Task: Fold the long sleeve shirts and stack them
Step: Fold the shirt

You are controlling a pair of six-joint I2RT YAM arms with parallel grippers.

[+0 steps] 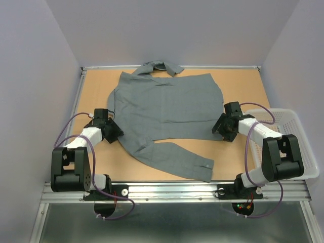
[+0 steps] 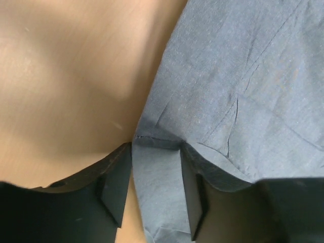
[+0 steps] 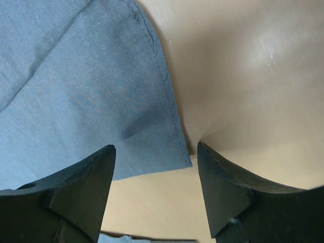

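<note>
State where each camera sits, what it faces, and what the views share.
Top external: above, behind the bases, facing down on the tan wooden table, grey button-up shirt, left arm, right arm.
Left wrist: on the left arm, facing down; left gripper open astride the shirt's edge.
Right wrist: likewise; right gripper open above a hem corner.
Shared: shirt and table.

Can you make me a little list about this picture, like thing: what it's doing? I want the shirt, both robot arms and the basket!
shirt: grey, long sleeves, spread out on the table, collar at the left edge
sleeve: one lies slanting toward the near side
left end effector: at the shirt's left edge, cloth between its fingers, grip unclear
right end effector: open, straddling the shirt's right hem corner
basket: white mesh, beside the table's right edge
</note>
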